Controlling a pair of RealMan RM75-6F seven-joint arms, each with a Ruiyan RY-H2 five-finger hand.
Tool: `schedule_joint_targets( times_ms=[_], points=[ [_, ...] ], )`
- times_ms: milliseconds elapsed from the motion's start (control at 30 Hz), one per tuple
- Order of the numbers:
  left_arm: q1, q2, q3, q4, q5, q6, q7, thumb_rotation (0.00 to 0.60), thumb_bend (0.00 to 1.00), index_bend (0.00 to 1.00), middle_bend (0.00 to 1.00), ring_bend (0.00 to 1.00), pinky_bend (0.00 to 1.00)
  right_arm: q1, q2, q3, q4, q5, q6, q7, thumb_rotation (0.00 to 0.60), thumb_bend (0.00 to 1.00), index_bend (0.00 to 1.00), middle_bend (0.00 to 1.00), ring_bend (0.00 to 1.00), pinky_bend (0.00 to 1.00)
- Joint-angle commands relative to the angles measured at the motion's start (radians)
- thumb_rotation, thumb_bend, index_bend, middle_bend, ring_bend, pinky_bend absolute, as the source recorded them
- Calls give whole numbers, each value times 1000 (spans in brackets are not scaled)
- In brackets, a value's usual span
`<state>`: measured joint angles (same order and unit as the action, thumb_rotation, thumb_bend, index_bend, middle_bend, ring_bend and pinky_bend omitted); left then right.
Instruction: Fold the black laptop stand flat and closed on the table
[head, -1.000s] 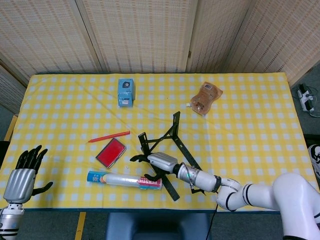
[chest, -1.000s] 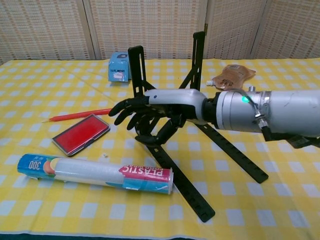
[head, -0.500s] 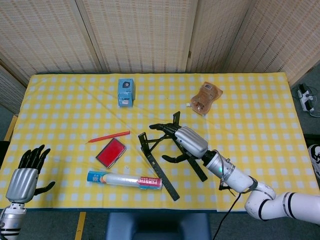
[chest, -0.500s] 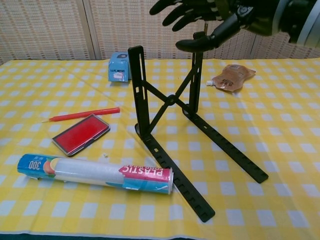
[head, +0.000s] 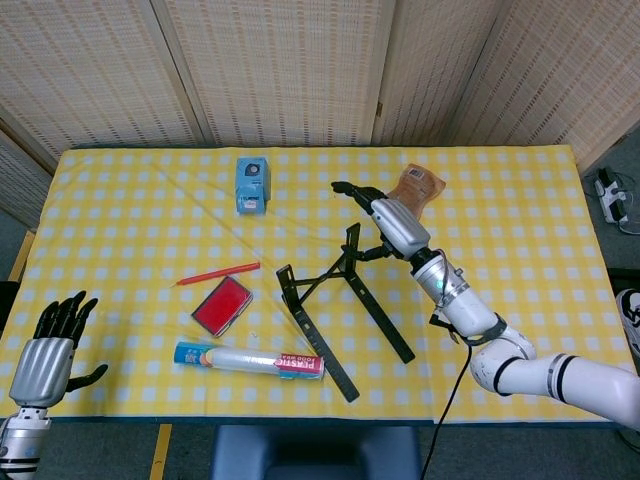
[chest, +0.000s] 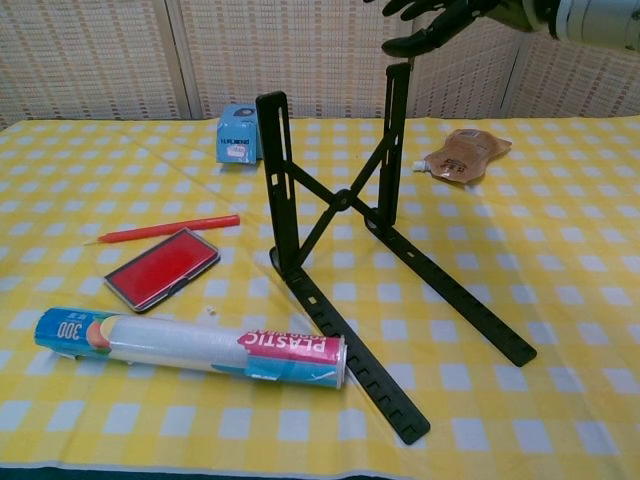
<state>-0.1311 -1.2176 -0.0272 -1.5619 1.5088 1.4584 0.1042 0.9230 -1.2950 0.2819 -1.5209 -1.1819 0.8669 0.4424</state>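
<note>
The black laptop stand (head: 335, 305) (chest: 340, 230) is unfolded in the middle of the table, its two uprights raised and joined by a crossed brace, its two long feet flat on the cloth. My right hand (head: 385, 218) (chest: 430, 18) hovers above the right upright's top, fingers spread, holding nothing and not touching the stand. My left hand (head: 45, 345) shows only in the head view, over the table's near left corner, fingers apart and empty.
A plastic wrap roll (chest: 190, 345) lies beside the stand's left foot. A red stamp pad (chest: 162, 267) and a red pencil (chest: 165, 230) lie to the left. A blue box (chest: 239, 133) and a brown pouch (chest: 462, 155) sit further back.
My right hand has left the space in front of the stand's uprights, risen and moved toward the far side, ending above the right upright. The stand has not moved. The left hand barely shifted.
</note>
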Motion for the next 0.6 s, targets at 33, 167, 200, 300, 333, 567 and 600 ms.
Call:
schedule_joint_targets(
  times_ms=[33,167,200,300,333,567,600],
  points=[
    [0,1,-1,-2,-1,-1,2,600,181,0,0,0,0,46,-42,21,61,50,-96,0,600,326,114,181,180,108],
    [3,1,-1,-2,-5,1,2,600,182,0,0,0,0,58,-65,32,79,53,-133,17,600,325,115,256,255,165],
    [4,1,0,-1,-6,1,2,600,182,0,0,0,0,56,-66,34,80,54,-137,23,600,325,118,270,276,197],
    [5,1,1,1,-8,0,-2,600,181,0,0,0,0,42,-58,34,75,45,-142,39,600,326,130,287,312,256],
    [6,1,0,2,-7,0,-3,600,181,0,0,0,0,35,-53,34,70,42,-142,46,600,326,131,289,317,268],
    [1,-2,2,-2,6,1,0,600,181,0,0,0,0,-21,-3,18,14,-11,-147,117,600,326,131,290,326,312],
    [1,-2,1,-3,7,3,1,600,181,0,0,0,0,-34,10,13,0,-27,-143,131,600,325,131,290,328,327]
  ],
)
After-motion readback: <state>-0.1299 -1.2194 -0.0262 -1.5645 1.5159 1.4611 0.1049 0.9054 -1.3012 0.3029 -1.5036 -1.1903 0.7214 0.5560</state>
